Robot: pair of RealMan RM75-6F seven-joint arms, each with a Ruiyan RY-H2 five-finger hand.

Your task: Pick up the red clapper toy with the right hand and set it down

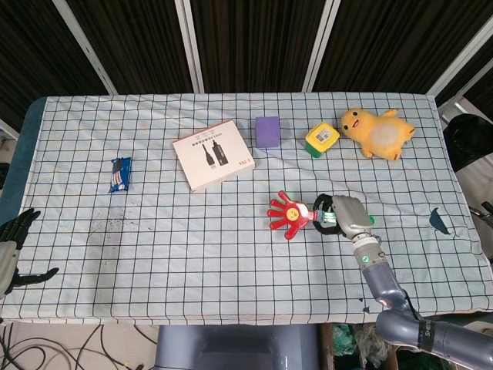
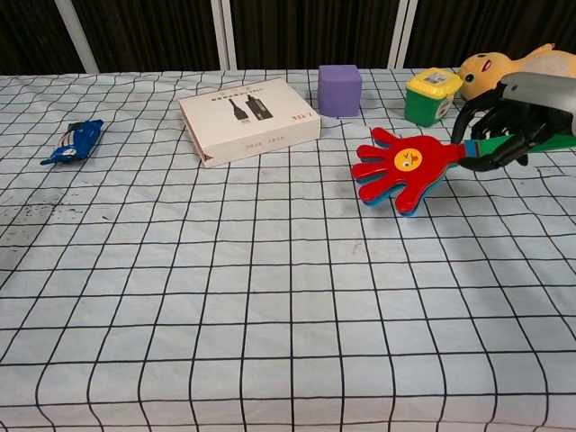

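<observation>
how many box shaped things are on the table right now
3: the white box left of the purple cube; the green-and-yellow box beside the yellow plush. None seems hidden.
</observation>
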